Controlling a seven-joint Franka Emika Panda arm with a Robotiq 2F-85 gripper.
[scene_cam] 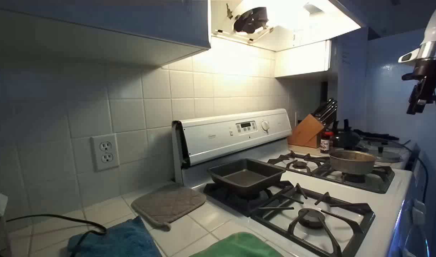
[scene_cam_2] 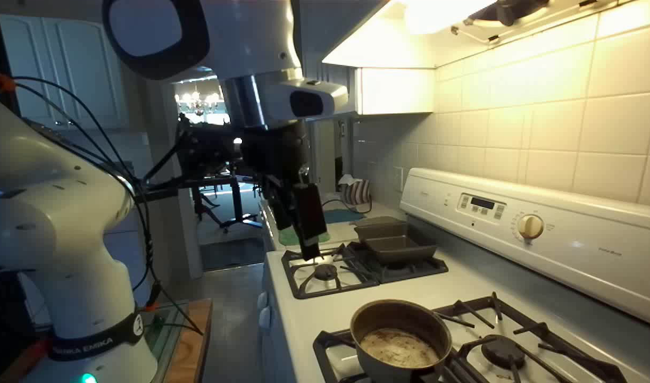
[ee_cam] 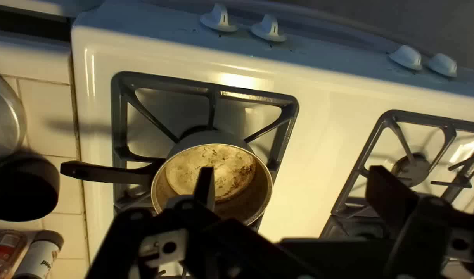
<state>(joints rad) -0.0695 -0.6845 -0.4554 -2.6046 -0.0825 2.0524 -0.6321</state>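
Saucepan (ee_cam: 233, 172) Sits Below Wide-Spread Gripper (ee_cam: 293, 174)

White letters on the black band (scene_cam_2: 93, 339) around the foot of the robot arm (scene_cam_2: 85, 260) spell "EMIKA," and the word before it curves partly out of sight. The stove (ee_cam: 310, 147) has small print on its back panel (scene_cam: 236, 141), too tiny to read. A bottle (ee_cam: 37, 257) with a white label has dark letters too, but they are hard to make out.

The saucepan is round, gray metal, with brown stains inside and a long black handle (ee_cam: 109, 172). It rests on a dark metal grate (ee_cam: 256, 97) near the front of the shiny white stove. A dark, square baking pan (scene_cam: 246, 176) with slanted sides sits by the back panel. Close to it lies a quilted pot holder (scene_cam: 170, 205).

The jaws are spread far apart and hold nothing. They hang in the air above the saucepan, not touching it. In the wrist view, one finger (ee_cam: 204, 188) crosses in front of the saucepan.
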